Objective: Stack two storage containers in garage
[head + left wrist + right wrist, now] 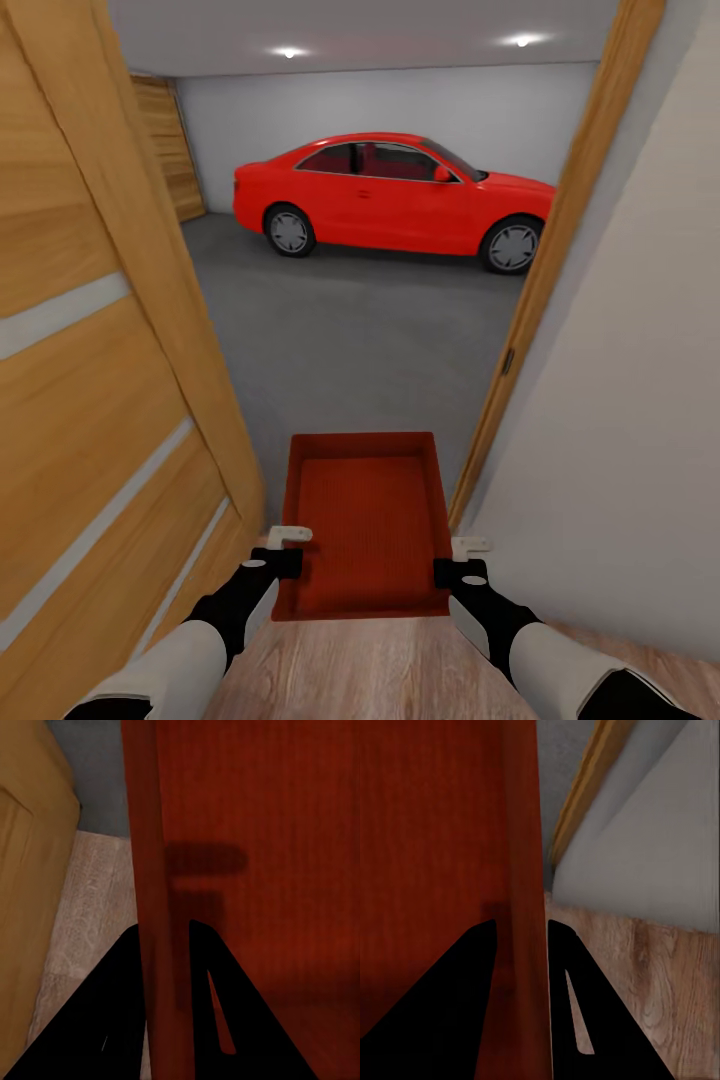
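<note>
Now the container (365,520) hangs in the doorway, over the garage floor (350,330), each side wall clamped by one hand: left hand (285,552), right hand (458,562). Clipping the door (90,400) or frame (560,240) could twist it loose, I judge.

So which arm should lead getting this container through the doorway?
Neither clearly: left gripper and right gripper each clamp a side wall of the storage container. Probably favour the right; the open door crowds the left.

open door (90,380) left, wall (620,420) right, garage floor (360,330) clear to car (390,195)
</note>
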### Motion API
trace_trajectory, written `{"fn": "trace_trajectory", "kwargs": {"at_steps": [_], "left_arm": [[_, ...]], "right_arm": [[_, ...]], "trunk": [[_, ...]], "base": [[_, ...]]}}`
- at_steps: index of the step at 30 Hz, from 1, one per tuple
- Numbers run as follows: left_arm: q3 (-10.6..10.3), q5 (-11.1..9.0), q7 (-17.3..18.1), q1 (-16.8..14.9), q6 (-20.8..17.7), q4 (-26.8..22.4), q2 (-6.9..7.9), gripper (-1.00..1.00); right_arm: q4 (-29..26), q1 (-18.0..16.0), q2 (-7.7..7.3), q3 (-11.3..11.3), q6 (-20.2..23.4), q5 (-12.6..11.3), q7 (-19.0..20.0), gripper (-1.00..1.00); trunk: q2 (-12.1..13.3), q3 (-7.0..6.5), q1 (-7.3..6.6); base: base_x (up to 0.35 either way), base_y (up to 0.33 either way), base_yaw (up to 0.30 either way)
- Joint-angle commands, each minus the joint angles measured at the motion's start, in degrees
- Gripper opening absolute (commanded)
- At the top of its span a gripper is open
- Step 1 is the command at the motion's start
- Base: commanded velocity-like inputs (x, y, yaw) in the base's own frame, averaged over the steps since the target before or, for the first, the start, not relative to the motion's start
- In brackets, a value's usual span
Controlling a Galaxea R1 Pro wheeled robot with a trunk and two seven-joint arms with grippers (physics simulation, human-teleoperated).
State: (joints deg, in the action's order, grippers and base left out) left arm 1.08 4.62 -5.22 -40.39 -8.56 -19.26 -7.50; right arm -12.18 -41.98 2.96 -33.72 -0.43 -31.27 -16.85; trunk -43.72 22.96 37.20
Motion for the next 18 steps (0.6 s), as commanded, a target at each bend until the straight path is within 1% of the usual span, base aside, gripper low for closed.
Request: {"fn": "trace_trajectory", "kwargs": {"at_steps": [1,3,5,18], "left_arm": [[-1.48,-0.49,-0.31,0.04,-0.32,0.97,-0.23,-1.00],[-1.49,-0.49,-0.31,0.04,-0.32,0.98,-0.23,-1.00],[-1.51,-0.49,-0.31,0.04,-0.32,0.95,-0.23,-1.00],[-1.51,-0.46,-0.31,0.04,-0.32,0.98,-0.23,-1.00]], "right_arm": [[-0.03,-0.12,0.03,0.13,-0.18,0.68,-0.73,-1.00],[-0.03,-0.12,0.03,0.14,-0.18,0.68,-0.73,-1.00],[-0.03,-0.12,0.03,0.14,-0.18,0.68,-0.73,-1.00],[-0.03,-0.12,0.03,0.15,-0.18,0.68,-0.73,-1.00]], "trunk": [[-0.05,0.05,0.01],[-0.05,0.05,0.01],[-0.05,0.05,0.01],[-0.05,0.05,0.01]], "base": [[0.001,0.001,-0.260],[0.028,0.048,-0.070],[0.108,0.170,-0.021],[0.170,0.264,-0.001]]}}
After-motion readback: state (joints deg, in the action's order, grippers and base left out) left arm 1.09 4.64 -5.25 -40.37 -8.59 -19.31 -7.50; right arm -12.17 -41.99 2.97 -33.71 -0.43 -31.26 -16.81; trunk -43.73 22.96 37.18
